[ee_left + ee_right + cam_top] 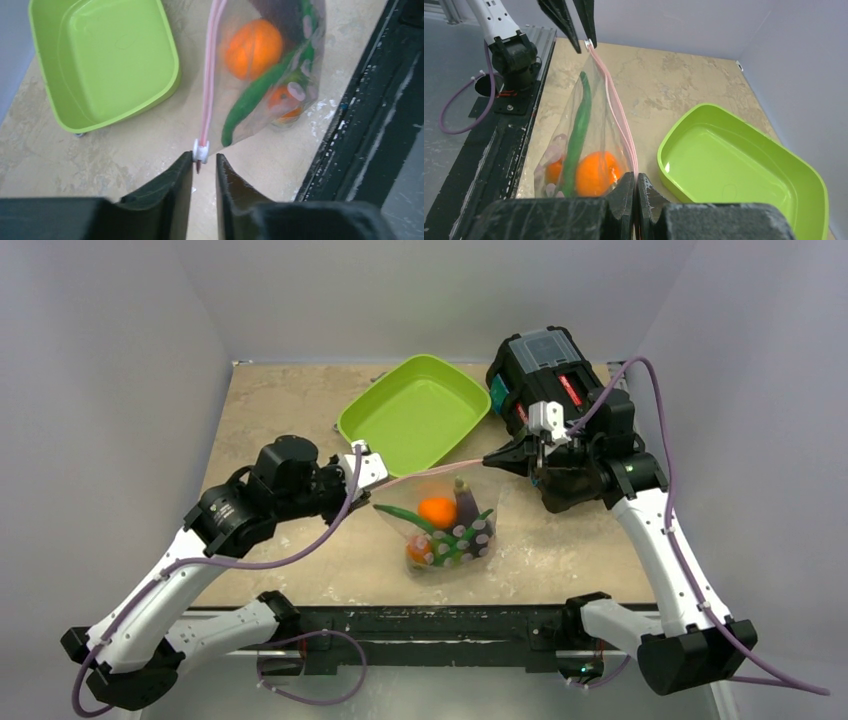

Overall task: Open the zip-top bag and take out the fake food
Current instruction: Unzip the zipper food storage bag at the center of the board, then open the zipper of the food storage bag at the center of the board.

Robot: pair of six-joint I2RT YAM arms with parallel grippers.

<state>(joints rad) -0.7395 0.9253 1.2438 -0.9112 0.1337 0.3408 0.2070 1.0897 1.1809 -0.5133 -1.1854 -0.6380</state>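
The zip-top bag [452,530] hangs above the table by its pink zip strip [430,477], which is stretched between both grippers. Inside is the fake food: an orange [437,511], a purple eggplant [466,502], a green pod [404,514] and a small orange-red fruit. My right gripper [636,176] is shut on the right end of the strip. My left gripper [204,161] is slightly open at the other end. The white slider [201,150] sits between its tips, touching one finger. The orange [252,47] and pod [250,97] also show in the left wrist view.
The lime-green tray [348,422] lies empty behind the bag, and its rim [170,85] shows in the left wrist view. A black box [545,365] stands at the back right. The table's black front rail [360,130] runs in front of the bag.
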